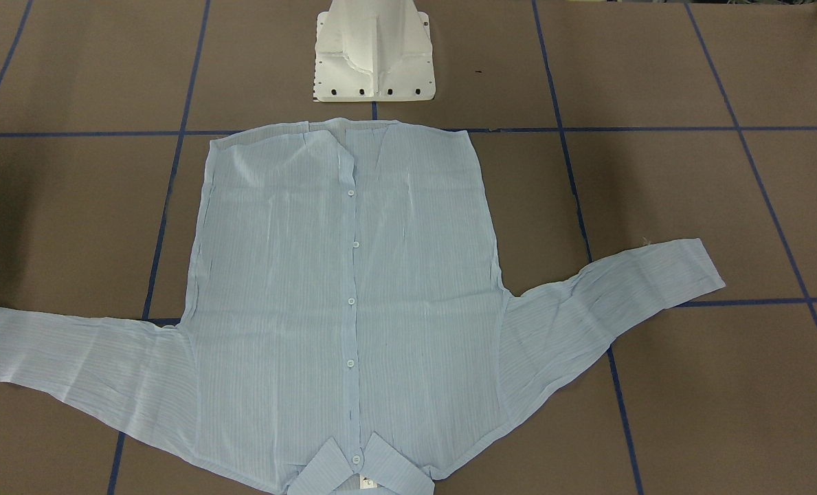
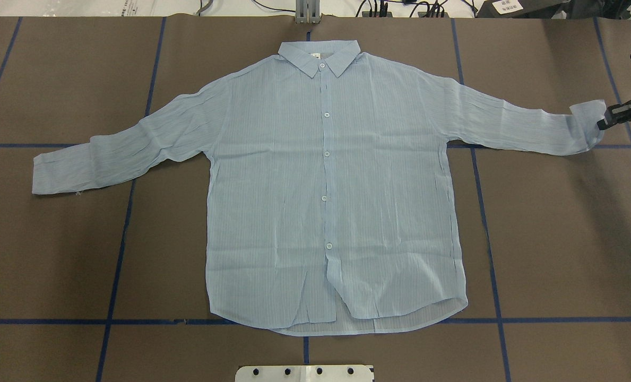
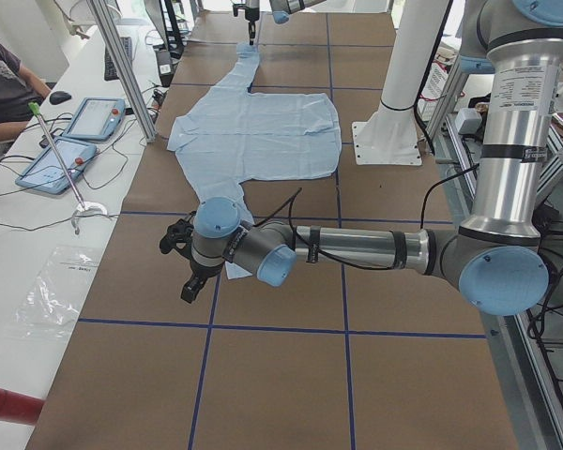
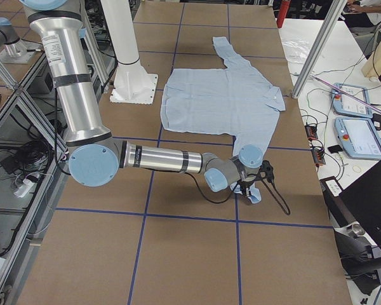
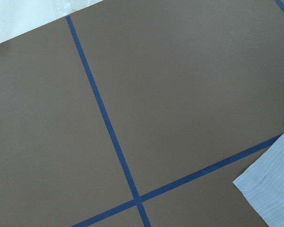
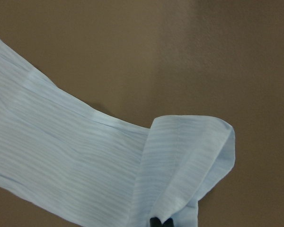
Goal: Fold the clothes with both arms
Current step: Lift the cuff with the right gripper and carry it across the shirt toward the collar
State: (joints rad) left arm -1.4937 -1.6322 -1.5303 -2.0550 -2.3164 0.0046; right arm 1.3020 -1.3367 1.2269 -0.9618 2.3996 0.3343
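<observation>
Shirt point(image 2: 273, 201) lies flat on the table point(image 2: 559, 239), buttoned front up, hem nearest the pedestal base point(image 1: 374, 51) and collar on the side away from it. Both sleeves are spread outward.

Far out to the base's right, the right gripper point(image 2: 603, 124) has its fingers clamped on the right cuff point(image 6: 189, 161), which is raised and doubled over.

To the base's left, the left gripper point(image 3: 186, 272) hovers just beyond the left cuff point(image 5: 274, 179), apart from it. Its finger spacing cannot be told (only a side view shows it).

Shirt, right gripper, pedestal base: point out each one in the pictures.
shirt point(image 2: 267, 201), overhead view, a front panel.
right gripper point(image 2: 604, 123), overhead view, between its fingertips.
pedestal base point(image 1: 411, 79), front-facing view, its flat white plate.
</observation>
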